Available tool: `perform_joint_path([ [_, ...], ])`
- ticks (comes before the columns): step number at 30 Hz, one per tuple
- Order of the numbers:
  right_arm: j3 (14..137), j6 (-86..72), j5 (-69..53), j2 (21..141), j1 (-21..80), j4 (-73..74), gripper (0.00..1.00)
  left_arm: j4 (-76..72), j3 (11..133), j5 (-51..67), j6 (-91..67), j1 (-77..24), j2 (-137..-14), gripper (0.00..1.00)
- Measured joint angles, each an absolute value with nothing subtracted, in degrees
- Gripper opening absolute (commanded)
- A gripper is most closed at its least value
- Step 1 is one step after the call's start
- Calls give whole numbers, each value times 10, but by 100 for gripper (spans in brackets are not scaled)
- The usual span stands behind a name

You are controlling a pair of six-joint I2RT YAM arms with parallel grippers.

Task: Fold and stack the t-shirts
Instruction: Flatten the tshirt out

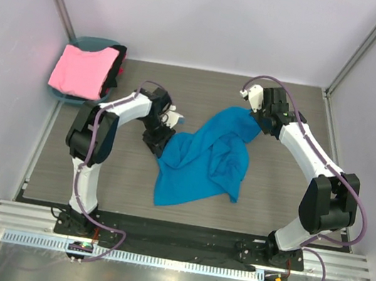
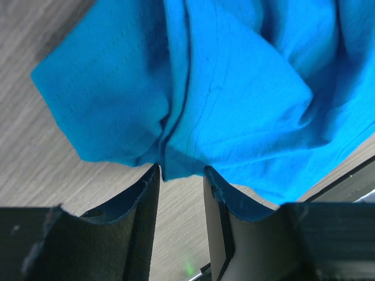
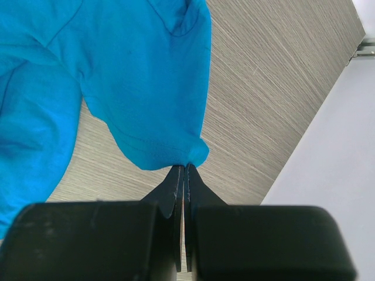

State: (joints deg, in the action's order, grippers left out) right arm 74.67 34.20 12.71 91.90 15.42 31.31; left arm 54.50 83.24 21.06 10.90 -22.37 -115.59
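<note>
Left end effector point(image 2: 180, 175): stands part way open, with bare counter point(image 2: 35, 164) showing in the gap between the two dark fingers point(image 2: 140, 222). Sits right at the edge of the blue t-shirt point(image 2: 234, 88). Touches the cloth with both tips, with a fold of the hem hanging just above the gap, but is not closed on it.

Right end effector point(image 3: 185, 170): squeezed tight shut, pinching a small corner of the blue t-shirt at the very tips.

Blue t-shirt: lies crumpled in the middle of the counter, between the two arms, bunched in folds and not flat. Reaches the right end effector at its far right corner and the left end effector at its left side.

Pink t-shirt point(image 1: 80, 71): lies folded on top of the round teal basket point(image 1: 89, 43) in the far left corner.

Dark t-shirt point(image 1: 118, 64): peeks out just beside the pink one, on the right side of the basket.
</note>
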Motion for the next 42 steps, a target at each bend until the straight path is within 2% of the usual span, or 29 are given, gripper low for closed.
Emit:
perform_joint_path([
  [5,747,342,127,919,154,313,1,546,847,211,108,-224,-1172,30],
  [7,747,342,127,919,154,313,1,547,854,213,107,-224,-1178,22],
  [9,747,342,127,919,154,313,1,548,862,215,107,-224,-1182,19],
  [16,747,342,127,919,154,313,1,551,871,216,108,-224,-1182,23],
  [34,747,342,123,919,154,311,1,560,879,206,107,-224,-1182,22],
  [36,747,342,123,919,154,310,1,560,879,205,107,-224,-1182,26],
  [42,747,342,123,919,154,308,1,560,880,195,106,-225,-1181,24],
])
